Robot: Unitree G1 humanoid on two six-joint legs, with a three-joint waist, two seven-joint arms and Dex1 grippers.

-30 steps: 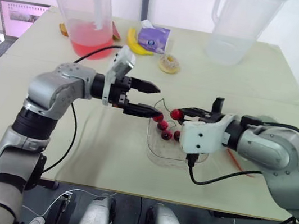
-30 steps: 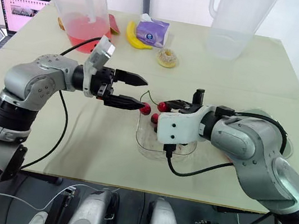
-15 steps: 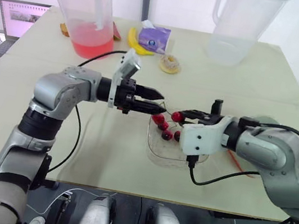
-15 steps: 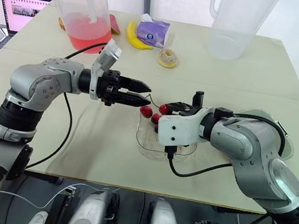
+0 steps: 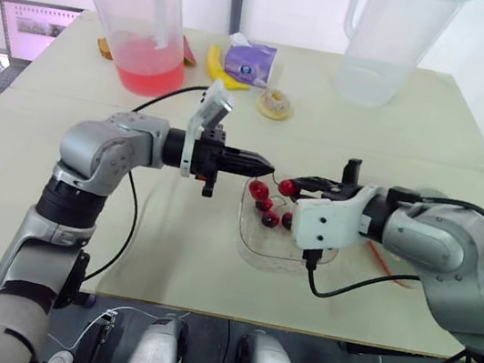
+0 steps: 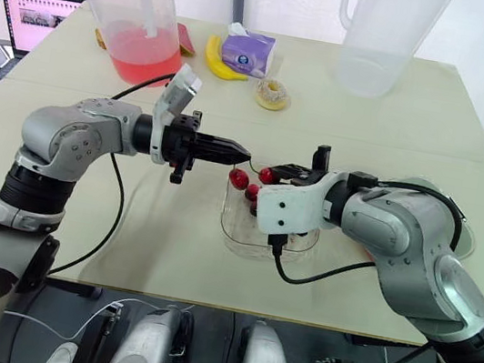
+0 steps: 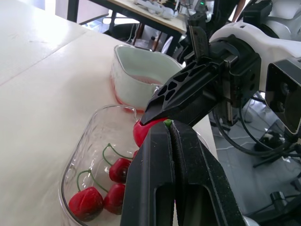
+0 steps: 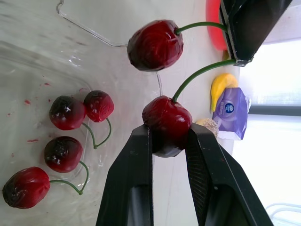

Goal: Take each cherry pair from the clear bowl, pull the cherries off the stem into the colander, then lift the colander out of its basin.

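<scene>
A cherry pair hangs over the clear bowl's (image 5: 255, 243) far rim. My right gripper (image 8: 168, 136) is shut on one cherry (image 8: 167, 120). The other cherry (image 8: 155, 44) dangles free beside it. Both green stems (image 8: 202, 70) run up into my left gripper (image 5: 263, 164), which is shut on their joined end (image 7: 167, 123). The two grippers face each other tip to tip, a short gap apart. Several more cherries (image 5: 269, 213) lie in the bowl. A red basin (image 7: 136, 61) with a whitish colander inside sits beyond the bowl, largely hidden behind my right arm.
At the table's far side stand a pitcher of red liquid (image 5: 142, 28) and an empty clear pitcher (image 5: 384, 43). Between them lie a banana (image 5: 218, 69), a purple packet (image 5: 247, 61) and a small round pastry (image 5: 274, 104). A laptop (image 5: 36, 29) sits off the table's far left corner.
My left gripper went from wide open to shut, closing on the stems, and reached a little further to the right. The right gripper kept its hold on the cherry.
</scene>
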